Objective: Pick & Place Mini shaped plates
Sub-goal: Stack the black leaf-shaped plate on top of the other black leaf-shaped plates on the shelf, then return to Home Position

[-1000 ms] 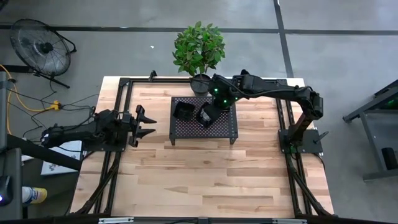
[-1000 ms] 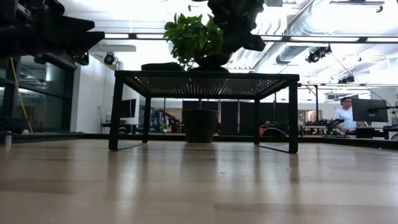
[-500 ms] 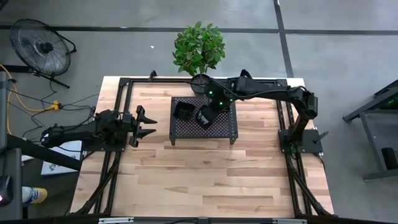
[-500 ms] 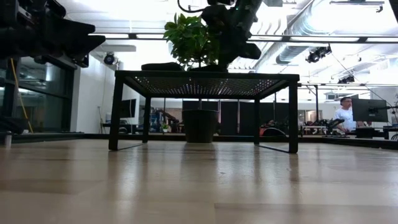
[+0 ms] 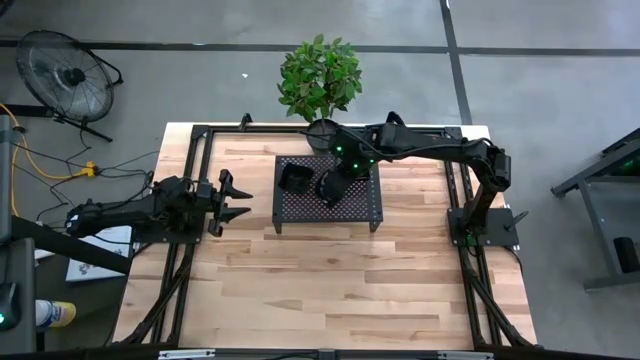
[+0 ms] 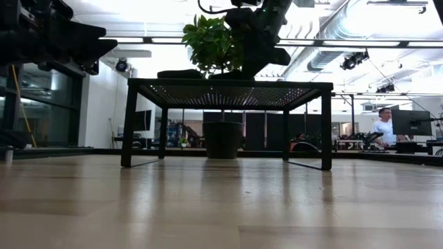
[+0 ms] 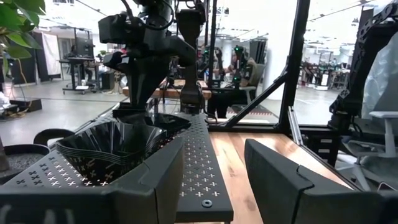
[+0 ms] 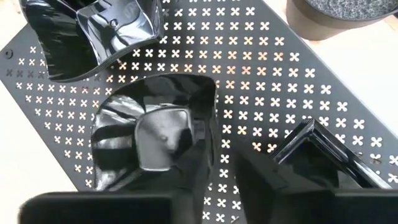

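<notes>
- Pale wooden bench point(image 5: 330, 270) under a dark frame, grey floor all round, a fan point(image 5: 62, 72) off at the far left corner.
- Middle of the bench, toward the back — a black perforated rack point(image 5: 362, 206) on legs, with a potted plant point(image 5: 320, 80) standing just behind it.
- Three mini shaped plates sit on the rack: a wavy-edged plate point(image 8: 155, 143) near the middle, a second dish point(image 5: 294, 179) beside it toward the rack's left end, and a third on its other side.
- Right end effector point(image 5: 330, 187) is down over the wavy-edged plate, reaching in from the right side of the bench.
- Right wrist view: one dark finger point(image 8: 199, 174) lies across that plate's rim, the other sits outside it over the rack. Fingers look slightly parted; whether they pinch the rim I cannot tell.
- Low view — the right arm comes down from above onto the rack top, and two of the plates show as low dark shapes on it.
- Left end effector point(image 5: 235, 197) waits over the bench just left of the rack, fingers part open, nothing between them.
- Left wrist view looks along the rack top at the second dish point(image 7: 115, 146), with the right arm beyond it.
- Far in the room, a person point(image 6: 383, 126) sits at a screen.
</notes>
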